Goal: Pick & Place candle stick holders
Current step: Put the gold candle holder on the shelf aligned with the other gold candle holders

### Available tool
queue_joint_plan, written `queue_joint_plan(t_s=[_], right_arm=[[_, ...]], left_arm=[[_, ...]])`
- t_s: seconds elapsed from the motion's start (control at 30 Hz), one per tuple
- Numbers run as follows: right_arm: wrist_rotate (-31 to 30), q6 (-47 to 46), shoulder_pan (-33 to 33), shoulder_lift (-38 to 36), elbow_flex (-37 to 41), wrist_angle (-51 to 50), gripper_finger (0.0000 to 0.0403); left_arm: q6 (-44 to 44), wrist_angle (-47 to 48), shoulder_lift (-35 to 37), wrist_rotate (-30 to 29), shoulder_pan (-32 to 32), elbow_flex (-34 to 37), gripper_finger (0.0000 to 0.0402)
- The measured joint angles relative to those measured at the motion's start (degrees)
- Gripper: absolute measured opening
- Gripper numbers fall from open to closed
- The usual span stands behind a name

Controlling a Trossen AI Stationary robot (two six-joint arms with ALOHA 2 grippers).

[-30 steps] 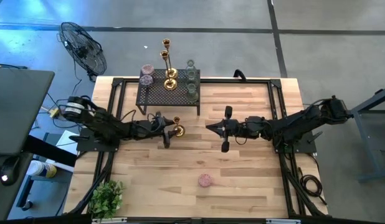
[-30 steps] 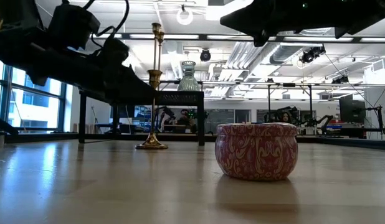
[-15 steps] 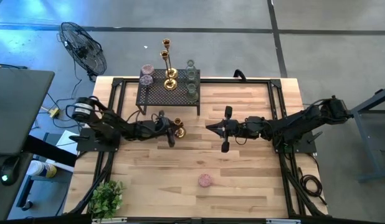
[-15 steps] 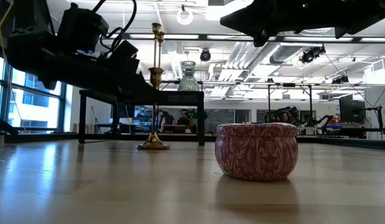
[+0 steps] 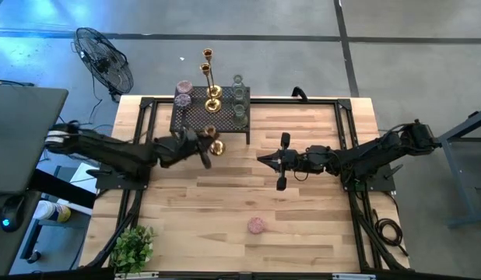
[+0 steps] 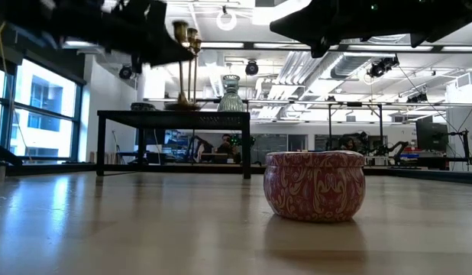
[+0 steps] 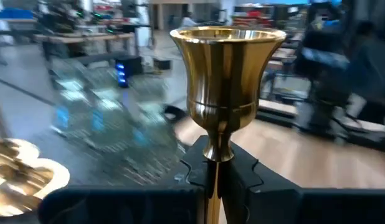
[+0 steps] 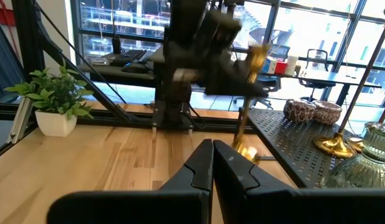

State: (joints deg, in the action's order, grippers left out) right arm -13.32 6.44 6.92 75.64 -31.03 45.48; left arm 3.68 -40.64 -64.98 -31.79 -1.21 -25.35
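My left gripper (image 5: pixel 203 149) is shut on a slim gold candle stick holder (image 5: pixel 214 140), held in the air just in front of the black mesh rack (image 5: pixel 195 118). The left wrist view shows its cup (image 7: pixel 228 68) right above my fingers. On the rack stand two tall gold holders (image 5: pixel 212 99), two pink round ones (image 5: pixel 184 93) and pale-green glass ones (image 5: pixel 239 101). A pink patterned round holder (image 5: pixel 257 225) rests on its flat bottom on the table. My right gripper (image 5: pixel 262 159) hovers shut over the table's middle, touching nothing. My left gripper pinches the holder's thin stem (image 7: pixel 212 177) between its two fingers, just below the cup. The fingers come level from the table's left and lie across the stem. The holder stands upright in the hold, its round base (image 5: pixel 217 146) lifted clear of the table.
A leafy plant in a white pot (image 5: pixel 133 247) stands at the near left corner. A fan (image 5: pixel 104 61) stands on the floor beyond the far left corner. Bare wood (image 5: pixel 303 225) lies between the pink holder and the right edge.
My left gripper has taken hold of the gold holder's stem and carried it up and toward the table's far edge, close to the rack. The holder, whose base stood on the table, now hangs upright and clear of it.
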Motion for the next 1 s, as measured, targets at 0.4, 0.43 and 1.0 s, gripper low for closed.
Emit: queue_joint_plan(t_s=[0.4, 0.43, 1.0], right_arm=[[0.0, -0.1, 0.0, 0.0, 0.0, -0.1, 0.0001], [0.0, -0.1, 0.0, 0.0, 0.0, -0.2, 0.0001], [0.0, 0.0, 0.0, 0.0, 0.0, -0.2, 0.0003]], left_arm=[[-1.9, 19.2, 5.5, 10.4, 16.1, -12.8, 0.0015], [-1.9, 19.8, 5.2, 10.6, 17.3, -12.8, 0.0015], [0.7, 18.7, -1.7, 19.2, 28.3, -12.8, 0.0016]])
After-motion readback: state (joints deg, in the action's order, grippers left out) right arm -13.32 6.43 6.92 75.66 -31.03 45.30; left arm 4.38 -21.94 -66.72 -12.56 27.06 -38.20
